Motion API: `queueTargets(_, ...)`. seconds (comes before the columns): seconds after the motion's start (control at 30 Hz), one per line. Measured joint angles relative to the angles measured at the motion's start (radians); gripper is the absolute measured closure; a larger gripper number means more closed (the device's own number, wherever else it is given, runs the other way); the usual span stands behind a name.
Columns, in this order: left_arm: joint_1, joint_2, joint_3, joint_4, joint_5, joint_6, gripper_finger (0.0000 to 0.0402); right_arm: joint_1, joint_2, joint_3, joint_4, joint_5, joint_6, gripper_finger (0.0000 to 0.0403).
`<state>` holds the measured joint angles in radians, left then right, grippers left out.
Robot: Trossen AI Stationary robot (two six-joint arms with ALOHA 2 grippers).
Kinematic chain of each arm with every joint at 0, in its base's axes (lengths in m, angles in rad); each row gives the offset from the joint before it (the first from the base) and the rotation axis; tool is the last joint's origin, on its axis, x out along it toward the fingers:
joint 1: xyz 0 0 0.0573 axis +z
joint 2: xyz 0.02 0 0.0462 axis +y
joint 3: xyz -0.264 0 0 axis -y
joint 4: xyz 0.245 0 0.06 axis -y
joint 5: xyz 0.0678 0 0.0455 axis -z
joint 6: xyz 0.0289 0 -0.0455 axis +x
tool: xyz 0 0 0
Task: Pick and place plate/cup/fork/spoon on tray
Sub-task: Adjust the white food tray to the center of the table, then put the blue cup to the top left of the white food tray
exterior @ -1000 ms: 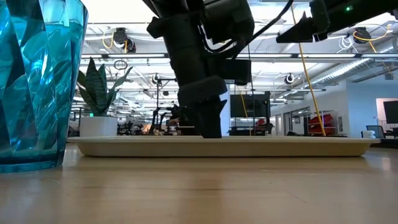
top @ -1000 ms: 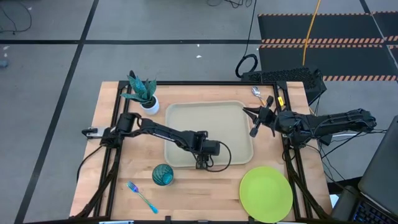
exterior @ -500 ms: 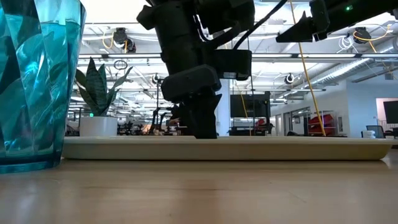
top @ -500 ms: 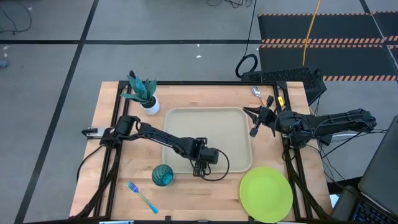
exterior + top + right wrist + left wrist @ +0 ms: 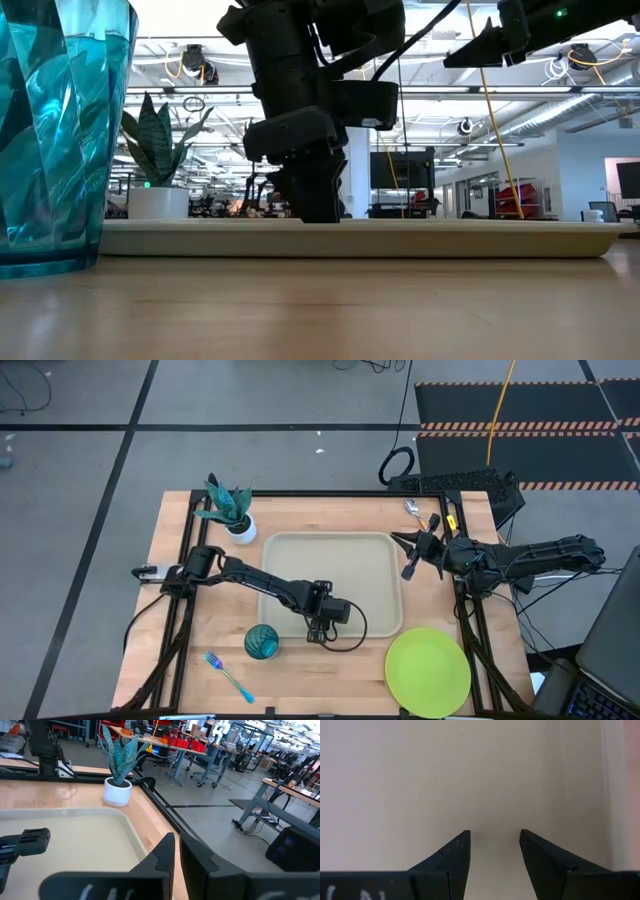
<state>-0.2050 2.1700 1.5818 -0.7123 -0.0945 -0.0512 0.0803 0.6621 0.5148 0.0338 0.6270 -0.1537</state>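
Observation:
The beige tray (image 5: pixel 345 560) lies mid-table. My left gripper (image 5: pixel 318 632) points down into it by its near rim (image 5: pixel 400 240), open; the wrist view shows bare tray floor (image 5: pixel 470 775) between its fingers (image 5: pixel 493 834). The teal cup (image 5: pixel 262 641) stands left of that gripper, huge at the low view's left (image 5: pixel 55 130). The fork (image 5: pixel 228 675) lies by the near edge, the green plate (image 5: pixel 428 672) at the near right, the spoon (image 5: pixel 412 510) at the far right. My right gripper (image 5: pixel 396 539) hangs shut above the tray's right rim, holding nothing. My left gripper stands with both open fingertips (image 5: pixel 462 840) down on the tray's floor (image 5: pixel 492 820), close inside the near rim (image 5: pixel 612 795), coming from above and pointing steeply down. Nothing lies between the fingers. In the low view the rim hides the tips. The tray lies flat on the table.
A white pot with a green plant (image 5: pixel 232 510) stands at the far left corner of the tray, also in the right wrist view (image 5: pixel 118 770). Black frame rails run along the table's edges. Bare wood lies between cup and plate (image 5: pixel 340 680).
My left gripper has gone toward the table's near edge and a little left, staying open. The tray has slid flat along the table with it toward the near edge; its rim looms larger in the low view.

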Motion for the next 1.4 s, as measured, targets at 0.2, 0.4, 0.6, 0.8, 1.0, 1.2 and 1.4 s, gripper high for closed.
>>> queueTargets(0.2,0.000,0.000,-0.001,0.003,0.000,-0.006,0.0224,0.000,0.000,0.000,0.000,0.000,0.000,0.0383)
queueTargets(0.4,0.000,-0.005,0.012,-0.015,0.019,-0.001,0.0224,0.000,0.000,0.000,0.000,0.000,-0.008,0.0383)
queueTargets(0.6,-0.001,-0.036,0.035,-0.040,0.018,0.001,0.0224,0.000,0.000,0.000,0.003,0.000,-0.008,0.0383)
queueTargets(0.8,0.002,-0.069,0.034,-0.063,0.007,-0.003,0.0224,0.000,0.000,0.000,0.008,0.000,-0.008,0.0383)
queueTargets(1.0,0.001,-0.130,0.041,-0.055,0.004,-0.011,0.0224,0.000,0.000,0.000,0.019,0.000,-0.016,0.0383)
queueTargets(1.2,-0.002,-0.264,0.112,-0.205,-0.014,0.030,0.0225,0.000,0.000,0.000,0.031,-0.001,-0.016,0.0383)
queueTargets(1.4,-0.054,-0.439,0.164,-0.352,-0.002,0.096,0.0225,0.000,-0.002,0.000,0.031,-0.003,-0.019,0.0383)
